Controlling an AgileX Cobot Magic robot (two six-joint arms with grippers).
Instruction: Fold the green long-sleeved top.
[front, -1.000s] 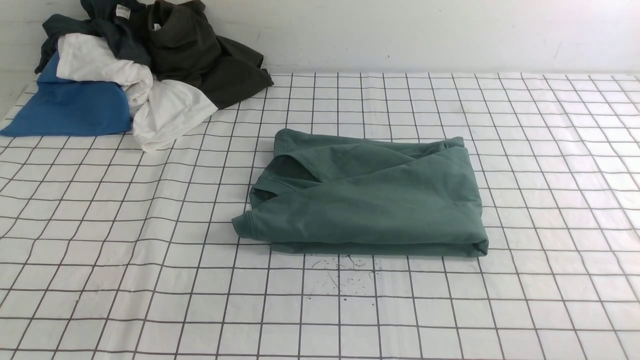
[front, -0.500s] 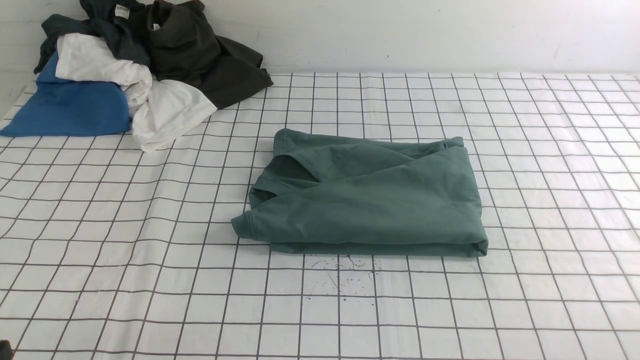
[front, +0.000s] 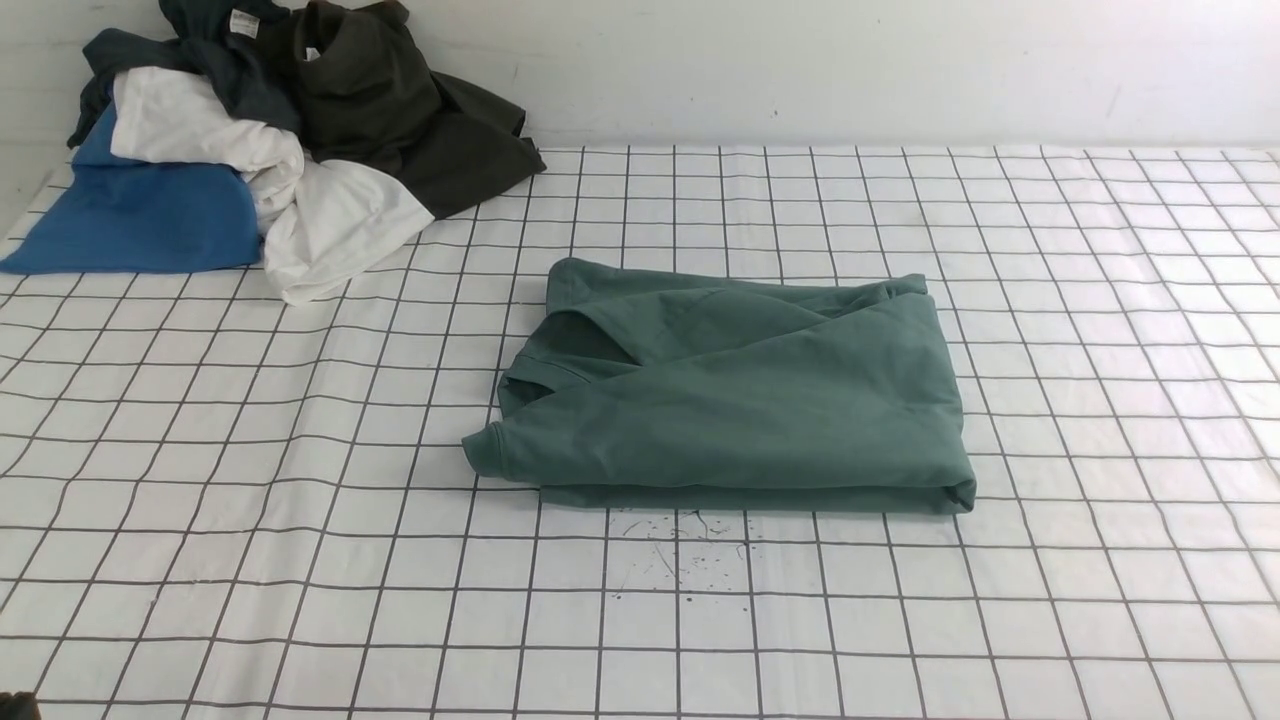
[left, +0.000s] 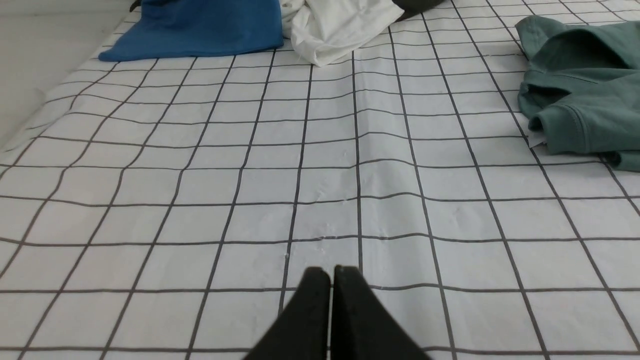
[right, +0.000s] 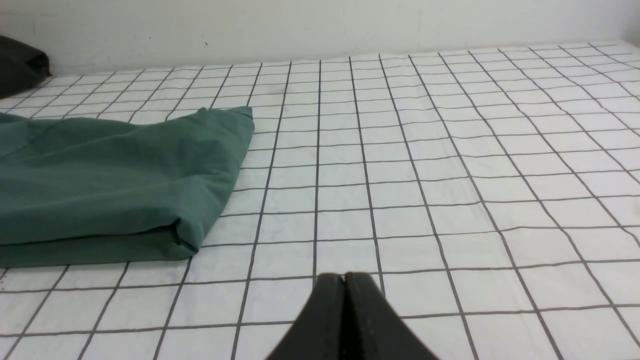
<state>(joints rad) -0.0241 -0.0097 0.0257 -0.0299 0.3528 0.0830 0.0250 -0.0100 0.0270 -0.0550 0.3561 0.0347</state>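
The green long-sleeved top (front: 735, 395) sits mid-tabletop in a neat folded rectangle, so the job looks pretty much done. Left gripper (left: 331, 272) and right gripper (right: 344, 278) hang near the front edge, both closed on nothing.

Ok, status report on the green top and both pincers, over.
Left pincer shut, empty. Right pincer shut, empty. Green long-sleeved top folded, lying mid-table, untouched. Clothes pile far left, not in the way.
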